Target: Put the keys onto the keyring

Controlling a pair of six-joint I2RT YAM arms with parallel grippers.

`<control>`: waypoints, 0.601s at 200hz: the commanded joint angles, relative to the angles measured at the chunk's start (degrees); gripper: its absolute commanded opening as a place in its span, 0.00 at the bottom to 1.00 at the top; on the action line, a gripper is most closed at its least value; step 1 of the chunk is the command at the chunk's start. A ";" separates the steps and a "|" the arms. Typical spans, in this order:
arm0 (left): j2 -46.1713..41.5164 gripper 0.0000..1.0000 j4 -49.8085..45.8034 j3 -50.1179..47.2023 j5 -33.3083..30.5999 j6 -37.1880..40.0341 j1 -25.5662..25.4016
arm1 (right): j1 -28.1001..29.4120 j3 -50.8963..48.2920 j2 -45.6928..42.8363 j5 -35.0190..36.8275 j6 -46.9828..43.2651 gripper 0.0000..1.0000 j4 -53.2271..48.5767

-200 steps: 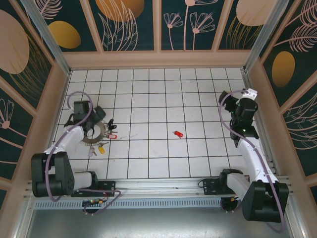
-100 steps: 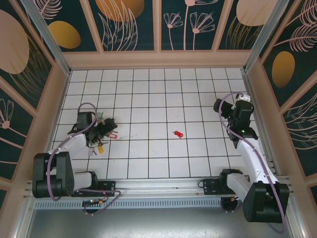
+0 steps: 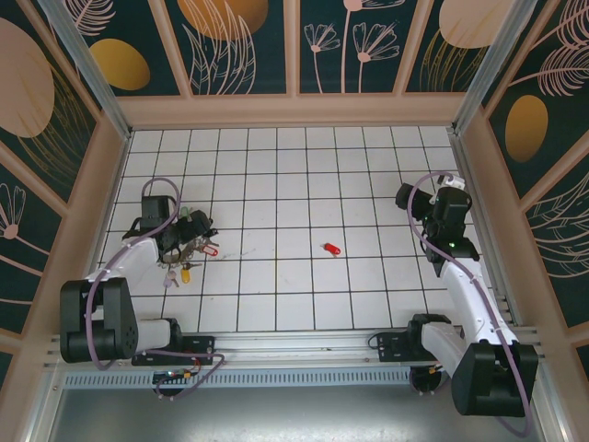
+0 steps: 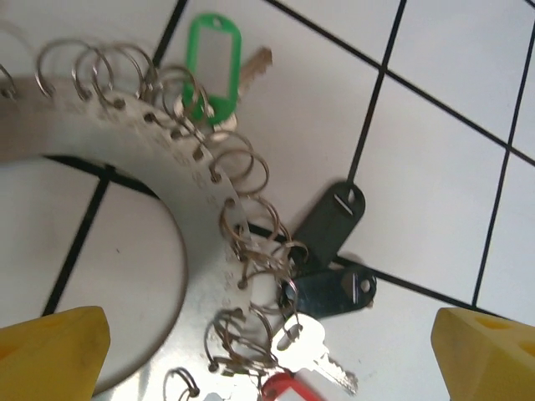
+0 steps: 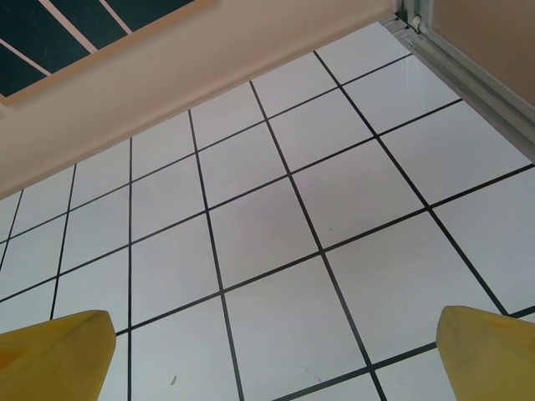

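Found close to the left edge of the white tiled floor (image 3: 276, 184) a bunch of thin silvery wire keyring loops (image 4: 247, 171), strung in a row through the holes of a curved flat metal plate (image 4: 109, 134). Counted on these loops, in the left wrist view, a key with a green plastic head (image 4: 213, 63), two black plastic tags (image 4: 330, 224) and a plain silvery key (image 4: 308, 347). Saw too little of a red head at the lower border to say more.

Judged as not yet threaded one small key with a red head (image 3: 330, 249), alone near the middle of the floor and well apart from the bunch. Noted also a yellow-headed key (image 3: 187, 272) just beside the bunch; could not tell whether attached.

Noted the left gripper (image 4: 267, 355) right over the bunch, fingers spread wide, nothing pinched. Noted the right gripper (image 5: 272, 355) near the right edge, equally spread and empty, above bare tiles.

Judged the task partly done, with at least the red key left to fetch and thread.
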 commanded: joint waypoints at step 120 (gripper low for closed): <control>7.00 0.99 20.36 -5.98 17.23 -21.03 -16.21 | 0.73 0.80 0.26 -0.40 2.46 0.99 0.62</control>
